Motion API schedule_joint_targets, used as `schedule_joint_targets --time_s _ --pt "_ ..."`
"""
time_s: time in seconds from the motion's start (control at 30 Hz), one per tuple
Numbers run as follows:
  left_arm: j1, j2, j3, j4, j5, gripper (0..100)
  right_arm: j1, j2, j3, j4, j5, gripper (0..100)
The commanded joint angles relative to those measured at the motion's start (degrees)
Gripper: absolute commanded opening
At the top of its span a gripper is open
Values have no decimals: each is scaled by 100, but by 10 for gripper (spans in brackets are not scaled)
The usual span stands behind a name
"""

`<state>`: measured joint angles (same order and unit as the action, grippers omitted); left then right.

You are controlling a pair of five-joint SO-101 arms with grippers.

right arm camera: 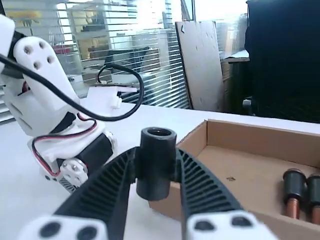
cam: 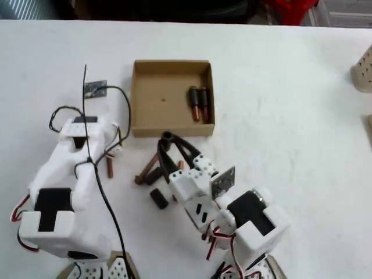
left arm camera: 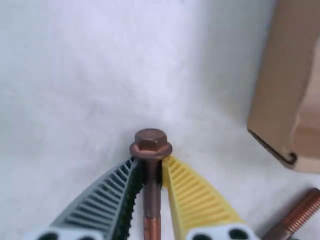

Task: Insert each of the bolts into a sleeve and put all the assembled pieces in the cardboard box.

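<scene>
My left gripper [left arm camera: 150, 162] is shut on a copper bolt [left arm camera: 151, 146], whose hex head pokes out past the grey and yellow fingers. In the high view this bolt [cam: 109, 167] hangs low over the table, left of the cardboard box [cam: 139, 99]. My right gripper [right arm camera: 156, 156] is shut on an upright black sleeve [right arm camera: 156, 162], held at the box's near wall [cam: 167, 138]. Two assembled pieces [cam: 198, 103] lie in the box's right side. A loose bolt [cam: 146, 170] and a loose black sleeve [cam: 158, 199] lie on the table between the arms.
The box corner [left arm camera: 287, 105] and another bolt's threaded end [left arm camera: 296, 218] sit close to my left gripper. A black cable [cam: 99, 174] runs along the left arm. A small grey board [cam: 95, 88] lies left of the box. A beige object [cam: 362, 71] stands at the far right.
</scene>
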<state>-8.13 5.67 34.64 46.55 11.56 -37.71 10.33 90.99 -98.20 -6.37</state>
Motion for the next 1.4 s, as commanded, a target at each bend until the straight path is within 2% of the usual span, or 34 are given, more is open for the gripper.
schedule_joint_targets --time_s 0.0,0.7,0.83,1.07,1.37 --pt "-75 -295 -26 -114 9 21 13 -233 273 -171 62 16" --pt "-75 -347 44 -510 9 21 -198 -470 492 312 35 16" --pt "-75 -708 211 -580 -18 21 -198 -462 492 321 26 16" --pt "-75 -2035 1635 -2127 -35 21 -295 -462 492 532 53 16" --pt "-40 -3556 2866 -3024 -26 21 -295 -462 484 725 26 16"
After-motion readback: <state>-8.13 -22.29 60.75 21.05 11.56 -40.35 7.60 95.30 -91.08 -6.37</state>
